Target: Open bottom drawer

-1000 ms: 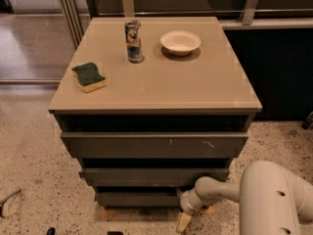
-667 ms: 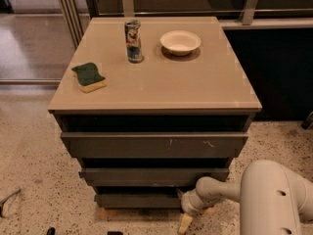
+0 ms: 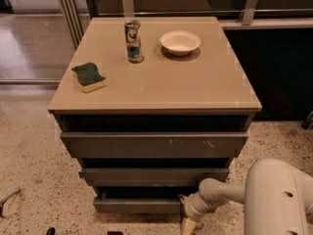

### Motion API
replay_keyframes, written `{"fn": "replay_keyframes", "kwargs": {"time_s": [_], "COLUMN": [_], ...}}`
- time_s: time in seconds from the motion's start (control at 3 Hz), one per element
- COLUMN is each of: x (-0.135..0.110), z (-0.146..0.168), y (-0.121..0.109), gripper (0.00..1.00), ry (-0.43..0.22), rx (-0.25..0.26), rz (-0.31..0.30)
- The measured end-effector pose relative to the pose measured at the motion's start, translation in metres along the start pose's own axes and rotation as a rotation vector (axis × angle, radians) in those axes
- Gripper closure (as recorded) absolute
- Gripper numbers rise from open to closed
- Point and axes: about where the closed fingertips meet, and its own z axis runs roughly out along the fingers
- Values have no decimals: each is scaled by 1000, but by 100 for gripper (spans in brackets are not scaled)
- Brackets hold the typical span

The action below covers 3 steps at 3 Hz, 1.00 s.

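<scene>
The tan-topped cabinet (image 3: 156,89) has three dark grey drawer fronts. The bottom drawer (image 3: 139,205) is the lowest and narrowest front, near the floor, with a dark gap above it. The middle front (image 3: 151,175) and the wide scratched top front (image 3: 154,144) sit above it. My gripper (image 3: 186,216) is at the right end of the bottom drawer, low by the floor, on a pale arm that comes in from the right. A yellowish fingertip (image 3: 188,225) points down below the drawer's right corner.
On the cabinet top stand a can (image 3: 133,41), a white bowl (image 3: 180,42) and a green-and-yellow sponge (image 3: 89,76). My white arm housing (image 3: 281,197) fills the lower right. Speckled floor surrounds the cabinet; a dark counter and railing run behind.
The gripper has stayed at the right end of the bottom drawer. The drawer has moved out slightly.
</scene>
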Motion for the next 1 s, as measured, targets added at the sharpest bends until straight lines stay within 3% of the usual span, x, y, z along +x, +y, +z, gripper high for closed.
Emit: {"fn": "replay_keyframes", "kwargs": {"time_s": [0.33,0.67,1.0], "x": [4,7,7], "z": [2,-5,-5], "y": [20,62,62], "gripper": [0,0,0], "ry": [-5,-14,-14], "rx": [-52,-140,-140], "rz": [16,35,35]}}
